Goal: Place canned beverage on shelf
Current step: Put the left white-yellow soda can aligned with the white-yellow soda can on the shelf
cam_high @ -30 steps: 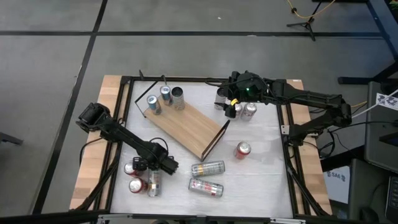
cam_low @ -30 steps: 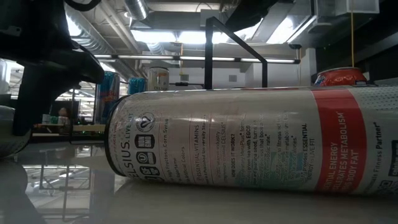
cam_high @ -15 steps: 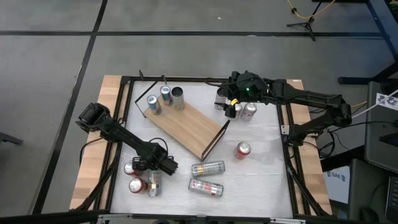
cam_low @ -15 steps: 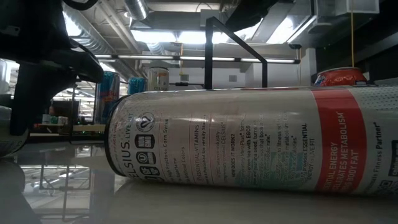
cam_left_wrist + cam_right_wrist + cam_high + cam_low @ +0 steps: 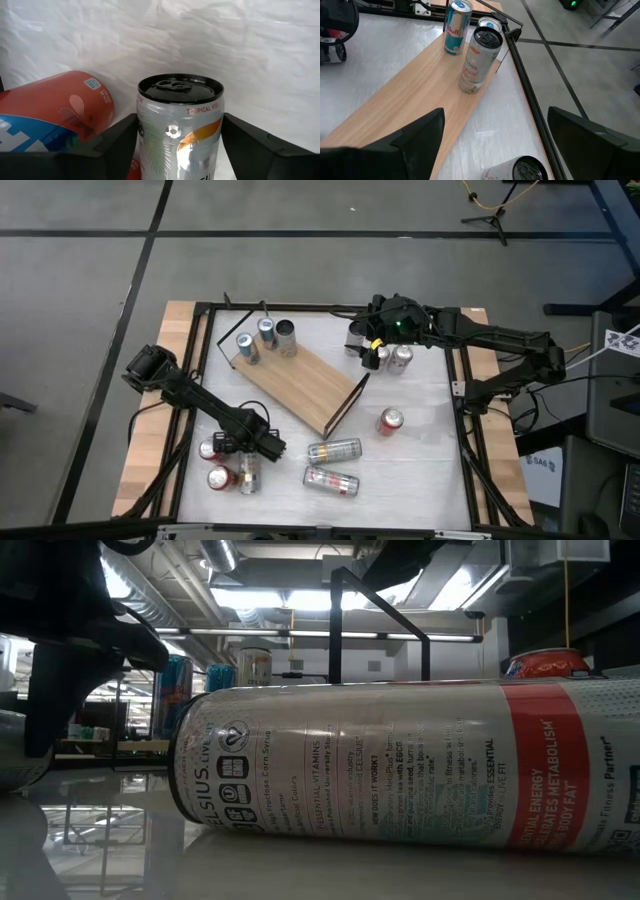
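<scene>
At the table's (image 5: 420,470) near-left corner, finding the left gripper (image 5: 248,463) closing on a silver can (image 5: 180,130), one dark finger at each side and the black lid showing above them. Seeing a red can (image 5: 55,110) standing just beside that silver can, and another red can (image 5: 208,450) close by toward the left edge.

Moving along the near edge toward its middle, noting a white-and-red can (image 5: 400,770) lying on its side and a second lying can (image 5: 333,450) just behind it, roughly parallel. Spotting an upright red-topped can (image 5: 389,421) farther toward the right edge, apart from both.

Reaching the middle of the table, finding the shelf (image 5: 300,385) sitting diagonally, its black frame rising at the near-right end. Counting three cans standing on the board's far-left end: a blue can (image 5: 454,27), a pale silver can (image 5: 477,60) and a third can (image 5: 487,22) just behind that one, the rest of the board lying bare.

Toward the far edge, right of centre, seeing the right gripper (image 5: 372,352) with fingers spread wide and holding nothing, hanging beside a small cluster of cans (image 5: 401,358).
</scene>
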